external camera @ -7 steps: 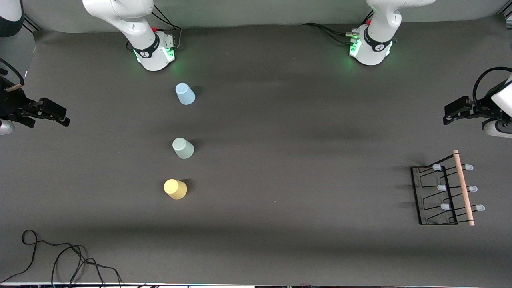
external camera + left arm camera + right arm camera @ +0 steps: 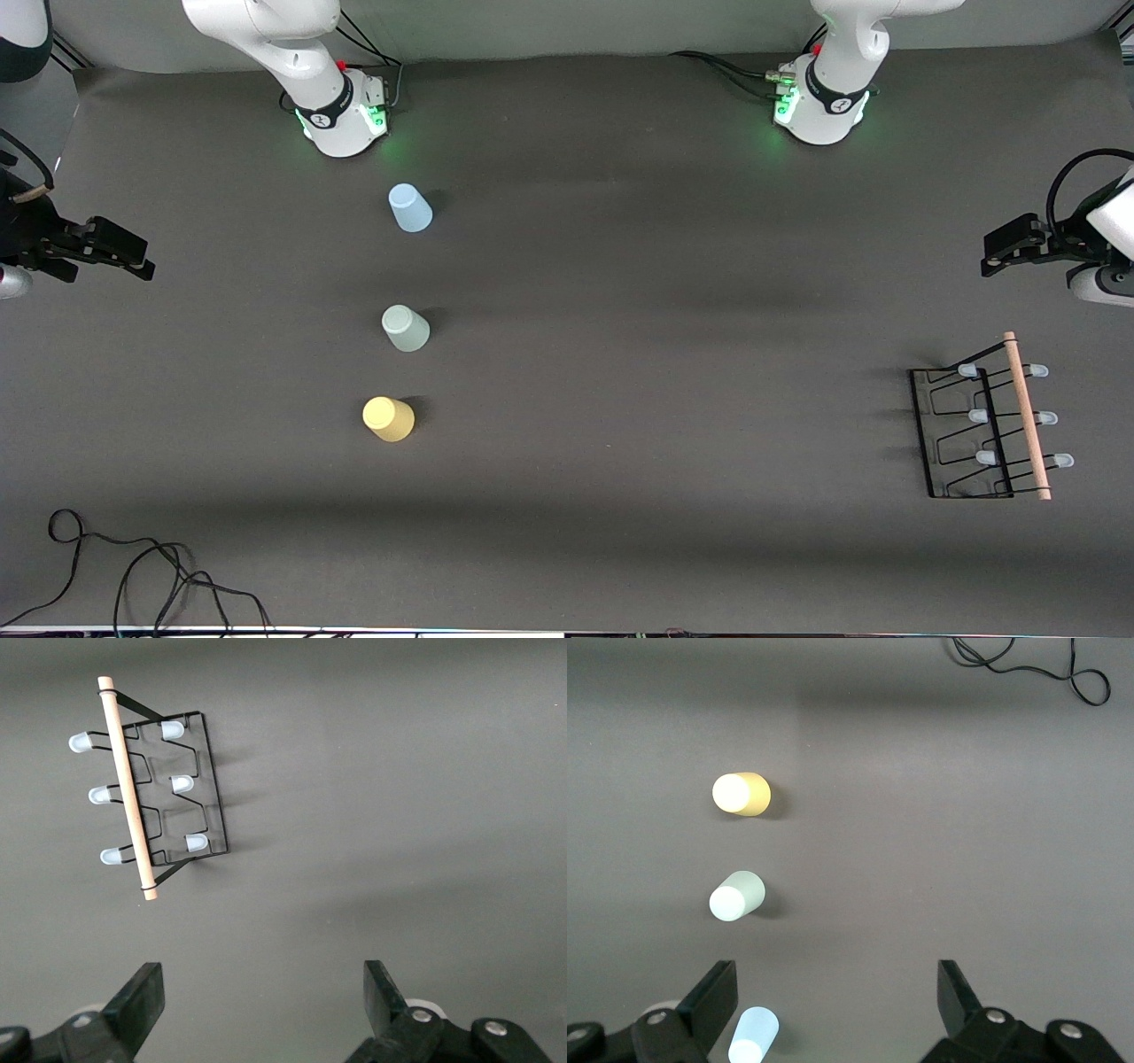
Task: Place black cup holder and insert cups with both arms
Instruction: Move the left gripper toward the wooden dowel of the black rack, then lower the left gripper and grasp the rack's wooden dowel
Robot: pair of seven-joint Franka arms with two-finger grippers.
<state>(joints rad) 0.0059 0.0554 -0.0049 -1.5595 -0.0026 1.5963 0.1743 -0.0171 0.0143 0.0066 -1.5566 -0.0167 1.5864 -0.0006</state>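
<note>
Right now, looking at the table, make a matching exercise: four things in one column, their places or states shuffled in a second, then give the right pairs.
1. light blue cup
2. yellow cup
3. black cup holder
4. left gripper

A. open, holding nothing
B. cup nearest the right arm's base
C. stands toward the left arm's end of the table
D. cup nearest the front camera

Pairs: 1-B, 2-D, 3-C, 4-A

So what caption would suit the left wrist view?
Open left gripper hovering above the table, the black cup holder standing empty ahead.
</note>
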